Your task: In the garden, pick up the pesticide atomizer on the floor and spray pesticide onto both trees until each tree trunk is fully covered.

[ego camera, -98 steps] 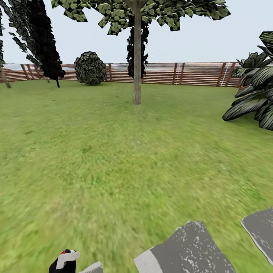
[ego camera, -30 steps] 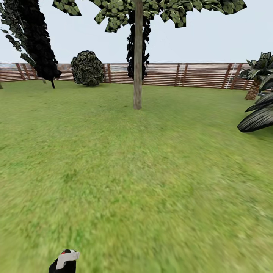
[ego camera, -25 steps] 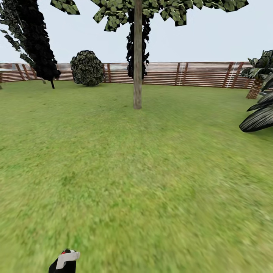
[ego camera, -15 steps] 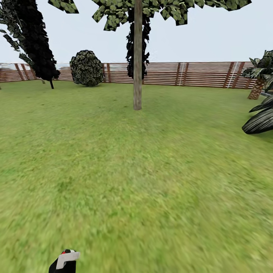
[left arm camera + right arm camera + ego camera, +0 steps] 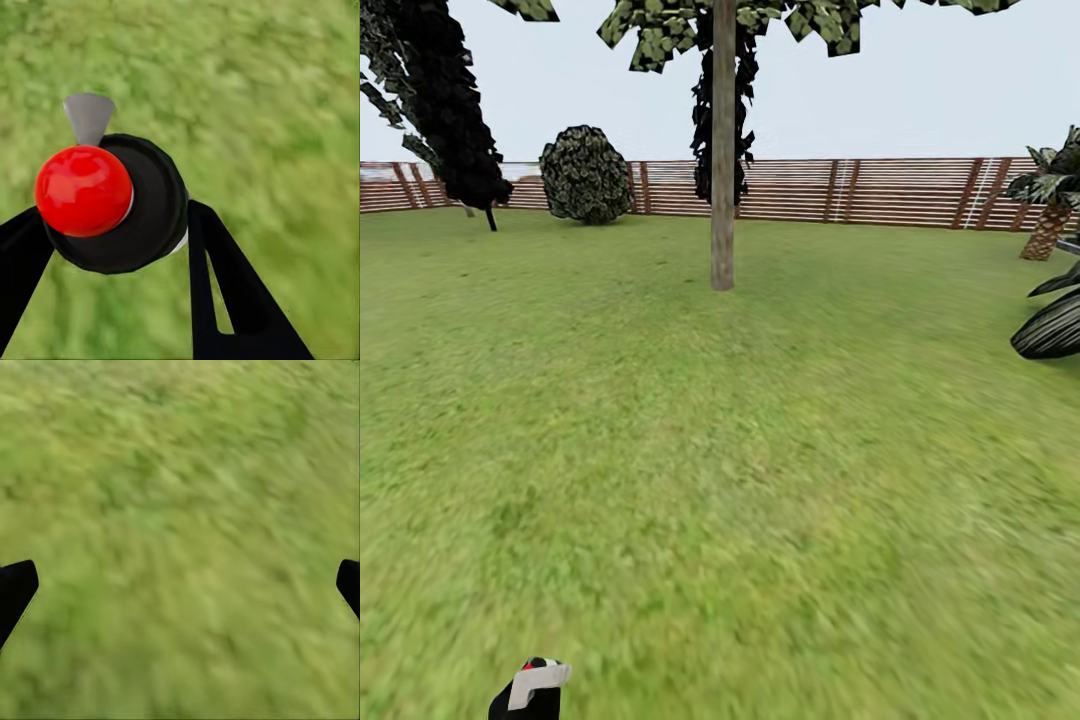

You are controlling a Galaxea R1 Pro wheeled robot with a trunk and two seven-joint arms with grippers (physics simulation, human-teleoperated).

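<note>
The left claw (image 5: 112, 225) is clamped around the pesticide atomizer (image 5: 124, 206), one black finger (image 5: 225, 285) pressed to each side of its round dark body. Seen along the fingers, the bottle is a smooth, hard-looking cylinder topped by a glossy red ball, with a light-grey funnel-shaped nozzle (image 5: 88, 116) jutting from the rim. It looks small and rigid, and I judge it light; the curved, slick-looking wall could let it twist in the grip, so a hold across the widest part of the body, clear of the nozzle and red cap, seems soundest. In the head view the atomizer (image 5: 530, 690) sits low, far short of the tree, only its top with a white mark showing above the left claw (image 5: 525, 700).

The right claw (image 5: 180, 585) is spread wide and empty, its dark fingertips (image 5: 15, 589) at the frame's edges over blurred grass.

Ahead stands the tree (image 5: 722, 160): a straight, bare grey-brown trunk with blocky green leaves overhead. The lawn (image 5: 760, 450) between robot and tree is coarse, mottled green. Beyond the tree runs a brown slatted fence (image 5: 880, 192); a rounded dark shrub (image 5: 586, 175) sits left of the tree by the fence.
</note>
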